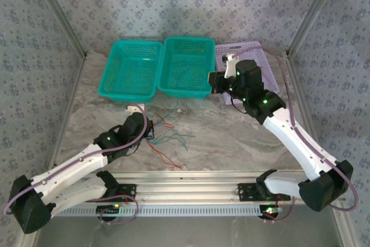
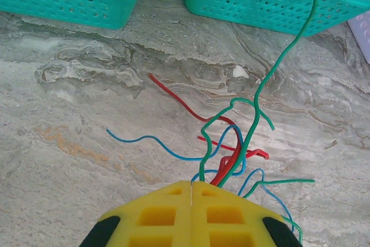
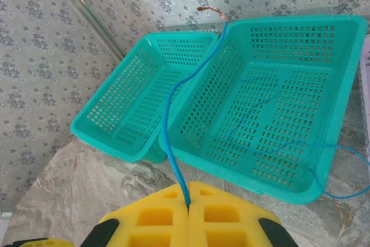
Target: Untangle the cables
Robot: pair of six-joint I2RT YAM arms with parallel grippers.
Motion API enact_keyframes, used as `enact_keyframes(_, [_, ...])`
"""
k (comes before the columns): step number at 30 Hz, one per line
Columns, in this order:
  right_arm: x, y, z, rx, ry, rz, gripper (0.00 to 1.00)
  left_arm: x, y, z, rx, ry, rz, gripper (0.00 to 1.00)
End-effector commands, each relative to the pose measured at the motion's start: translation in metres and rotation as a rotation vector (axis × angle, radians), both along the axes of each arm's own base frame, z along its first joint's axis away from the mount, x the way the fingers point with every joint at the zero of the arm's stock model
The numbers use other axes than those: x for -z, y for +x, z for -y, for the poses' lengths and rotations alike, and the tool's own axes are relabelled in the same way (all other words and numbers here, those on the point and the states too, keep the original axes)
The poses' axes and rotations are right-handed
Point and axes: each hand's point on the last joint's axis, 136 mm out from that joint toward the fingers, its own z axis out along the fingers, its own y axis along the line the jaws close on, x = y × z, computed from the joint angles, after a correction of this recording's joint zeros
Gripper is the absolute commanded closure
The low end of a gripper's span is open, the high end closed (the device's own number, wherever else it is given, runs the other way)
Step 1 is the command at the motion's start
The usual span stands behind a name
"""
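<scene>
A tangle of thin red, blue and green cables [image 1: 170, 136] lies on the marble table in front of the baskets. My left gripper [image 1: 151, 129] sits at the tangle's left end. In the left wrist view its yellow fingers [image 2: 173, 212] are shut, and the red, green and blue cables [image 2: 231, 160] converge at the tips and vanish under them. One green cable [image 2: 277, 67] sticks up toward the baskets. My right gripper [image 1: 213, 82] hovers at the middle basket's right edge, shut [image 3: 188, 201] on a single blue cable [image 3: 167, 120] that rises to a bare copper end.
Two teal baskets [image 1: 130, 67] [image 1: 185, 65] stand side by side at the back, with a purple basket [image 1: 257, 56] to their right, partly behind the right arm. Another thin blue cable [image 3: 300, 142] lies in the middle basket [image 3: 243, 169] and loops over its right rim.
</scene>
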Motion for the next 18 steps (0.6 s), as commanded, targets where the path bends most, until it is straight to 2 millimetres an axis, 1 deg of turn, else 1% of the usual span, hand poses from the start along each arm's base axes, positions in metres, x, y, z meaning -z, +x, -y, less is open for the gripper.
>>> enact_keyframes(1, [-0.011, 0.000, -0.005, -0.023, -0.005, 0.022, 1.00, -0.007, 0.004, 0.000, -0.012, -0.022, 0.026, 1.00])
enact_keyframes(14, [-0.015, 0.010, -0.011, -0.030, -0.003, 0.027, 1.00, -0.005, 0.004, 0.000, -0.013, -0.023, 0.022, 1.00])
enact_keyframes(18, [-0.017, 0.016, -0.013, -0.028, -0.005, 0.032, 1.00, -0.005, 0.004, 0.001, -0.011, -0.027, 0.023, 1.00])
